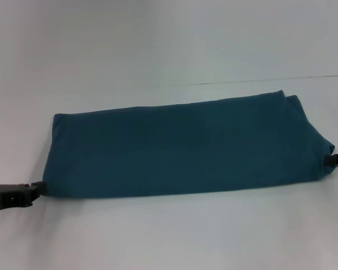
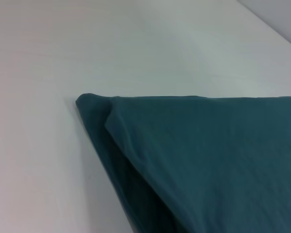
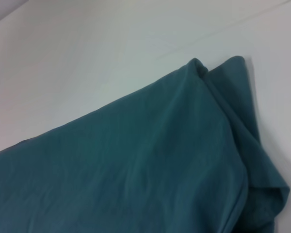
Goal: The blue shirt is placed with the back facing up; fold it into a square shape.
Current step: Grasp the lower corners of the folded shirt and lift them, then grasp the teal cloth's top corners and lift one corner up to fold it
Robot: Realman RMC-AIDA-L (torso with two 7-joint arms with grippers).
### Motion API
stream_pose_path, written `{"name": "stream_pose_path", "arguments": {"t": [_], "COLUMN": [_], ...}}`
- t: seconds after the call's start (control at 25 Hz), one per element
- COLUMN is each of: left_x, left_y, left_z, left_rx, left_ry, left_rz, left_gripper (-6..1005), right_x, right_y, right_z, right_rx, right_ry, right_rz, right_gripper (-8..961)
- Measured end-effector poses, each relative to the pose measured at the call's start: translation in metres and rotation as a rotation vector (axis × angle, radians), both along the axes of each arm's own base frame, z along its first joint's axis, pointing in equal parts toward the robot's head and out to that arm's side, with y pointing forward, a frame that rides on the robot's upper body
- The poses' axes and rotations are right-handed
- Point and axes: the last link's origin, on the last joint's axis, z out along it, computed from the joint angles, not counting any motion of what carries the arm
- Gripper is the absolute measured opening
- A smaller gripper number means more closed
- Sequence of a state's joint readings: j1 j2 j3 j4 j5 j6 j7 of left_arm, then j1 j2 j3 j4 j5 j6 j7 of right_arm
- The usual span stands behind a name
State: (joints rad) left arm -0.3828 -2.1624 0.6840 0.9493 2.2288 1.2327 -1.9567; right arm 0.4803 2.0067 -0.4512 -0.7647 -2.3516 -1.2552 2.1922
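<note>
- Dark teal-blue soft knit shirt (image 1: 183,146) folded into a long band across the middle of the plain white table (image 1: 169,39), plain side up, no lettering showing.
- Head view only: whole band seen, long edges running left to right, right end a little farther away than the left, with a second layer peeking out at the far right corner.
- Head view only: black left gripper (image 1: 38,188) low at the near left corner of the shirt, tips touching the cloth edge; clamped or merely touching, cannot tell.
- Head view only: black right gripper (image 1: 331,160) at the right end of the shirt, against its edge and mostly cut off by the frame; fingers apart or together, cannot tell.
- Left wrist view: two stacked layers at the shirt's left end (image 2: 203,160), upper fold set back from the lower one; no fingers in sight.
- Right wrist view: rumpled, overlapping folds at the shirt's right end (image 3: 150,160), a seam line on the table behind; no fingers in sight.
</note>
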Motion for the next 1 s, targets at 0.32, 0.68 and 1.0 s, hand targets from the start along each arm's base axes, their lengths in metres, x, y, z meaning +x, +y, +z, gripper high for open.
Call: {"name": "stream_pose_path", "arguments": {"t": [0.32, 0.68, 1.0], "left_x": [-0.001, -0.002, -0.004], "left_y": [-0.001, 0.000, -0.002], "left_z": [0.000, 0.004, 0.010], "left_rx": [0.003, 0.024, 0.040], "left_ry": [-0.001, -0.022, -0.091], "left_rz": [0.002, 0.015, 0.079], "left_gripper": [16, 32, 201], "right_x": [-0.001, 0.001, -0.002], "right_y": [-0.002, -0.005, -0.012], "right_z": [-0.001, 0.008, 0.044], "right_rx": [0.002, 0.029, 0.171], "right_ry": [0.002, 0.031, 0.092], "right_rz": [0.001, 0.002, 0.083], "right_gripper": [9, 10, 284]}}
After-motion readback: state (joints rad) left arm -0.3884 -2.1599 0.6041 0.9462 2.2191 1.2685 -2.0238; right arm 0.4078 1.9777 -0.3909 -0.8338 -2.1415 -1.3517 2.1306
